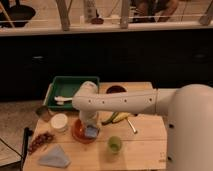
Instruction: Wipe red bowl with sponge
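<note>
The red bowl [80, 134], round, shallow and orange-red, sits on the wooden table [145, 150] left of centre. My white arm reaches in from the right and bends down over it. My gripper [90, 129] hangs right above the bowl. The sponge [92, 132], a small light-blue block, is at the gripper's tip, resting in the right part of the bowl. The arm hides the bowl's far side.
A white round cup [59, 122] stands left of the bowl and a green cup [115, 144] to its right. A banana [118, 118] and a spoon lie behind. A green tray [70, 87], a dark maroon bowl [115, 90], a blue-grey folded cloth [55, 156] and dark grapes [41, 141] are also here.
</note>
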`<state>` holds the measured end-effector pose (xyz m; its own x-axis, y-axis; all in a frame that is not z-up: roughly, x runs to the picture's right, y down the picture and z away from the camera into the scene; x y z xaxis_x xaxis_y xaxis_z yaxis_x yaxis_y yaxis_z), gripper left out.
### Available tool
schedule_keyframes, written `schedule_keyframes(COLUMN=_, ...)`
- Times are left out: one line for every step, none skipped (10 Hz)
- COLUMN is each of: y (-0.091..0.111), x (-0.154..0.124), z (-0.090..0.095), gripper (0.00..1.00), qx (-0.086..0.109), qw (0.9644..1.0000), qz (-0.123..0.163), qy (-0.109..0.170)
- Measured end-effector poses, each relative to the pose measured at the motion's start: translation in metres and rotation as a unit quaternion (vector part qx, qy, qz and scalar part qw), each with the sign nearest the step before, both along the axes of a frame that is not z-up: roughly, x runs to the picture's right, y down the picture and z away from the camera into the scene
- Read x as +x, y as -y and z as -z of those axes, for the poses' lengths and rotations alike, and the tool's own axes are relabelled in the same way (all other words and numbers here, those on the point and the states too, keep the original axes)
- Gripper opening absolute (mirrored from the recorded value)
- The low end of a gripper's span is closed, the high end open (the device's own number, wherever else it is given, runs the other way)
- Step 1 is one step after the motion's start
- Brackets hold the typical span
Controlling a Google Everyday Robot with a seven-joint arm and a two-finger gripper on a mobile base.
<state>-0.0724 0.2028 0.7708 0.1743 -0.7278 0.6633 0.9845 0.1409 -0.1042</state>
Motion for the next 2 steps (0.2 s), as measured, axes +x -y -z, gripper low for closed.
schedule_keyframes(y=0.013, x=0.003, z=-0.007, gripper=0.00, qx=0.006, qw=0.9999, qz=-0.011, qy=-0.006)
schedule_keyframes(y=0.025, x=0.002, z=-0.013, gripper=0.00, qx=0.009, qw=0.9998, qz=-0.012, qy=-0.009)
